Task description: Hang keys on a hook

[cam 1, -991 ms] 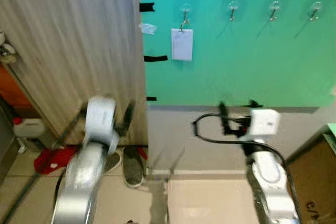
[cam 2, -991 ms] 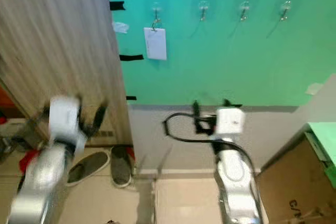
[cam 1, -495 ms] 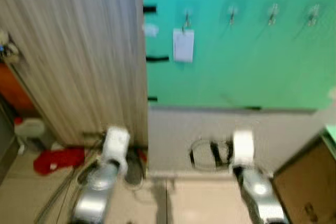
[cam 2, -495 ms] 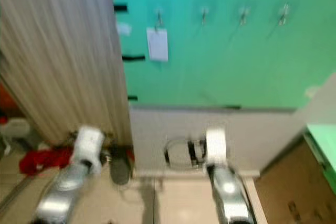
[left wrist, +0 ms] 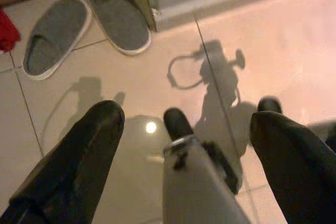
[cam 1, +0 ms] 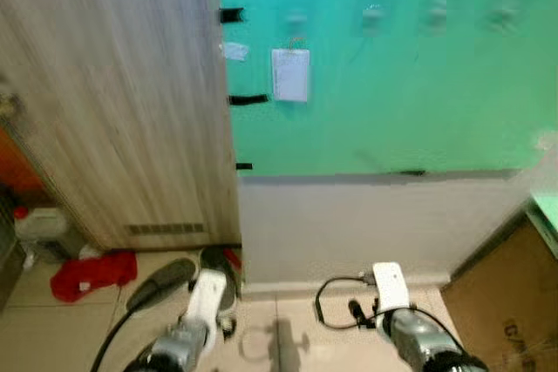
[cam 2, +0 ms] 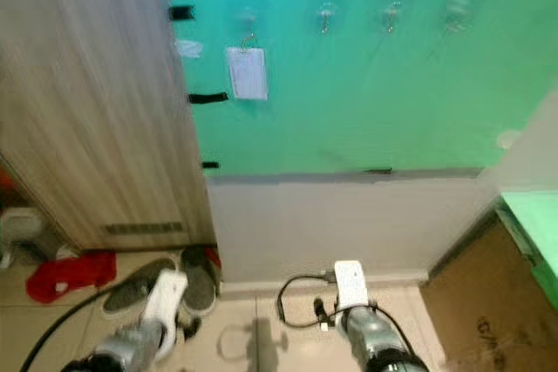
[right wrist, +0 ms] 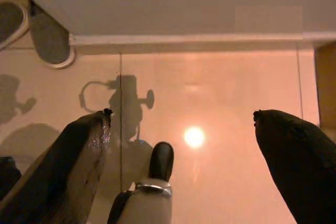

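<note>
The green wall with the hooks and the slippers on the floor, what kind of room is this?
Probably a home entryway: a row of wall hooks on a green wall, one with a white tag, and grey slippers on the tiled floor beside a wooden door.

No lettering is sharp enough to be read anywhere.

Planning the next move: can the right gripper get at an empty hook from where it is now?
Probably not yet. The right gripper hangs at about table height, open and holding nothing, while the hooks sit high on the green wall.
</note>
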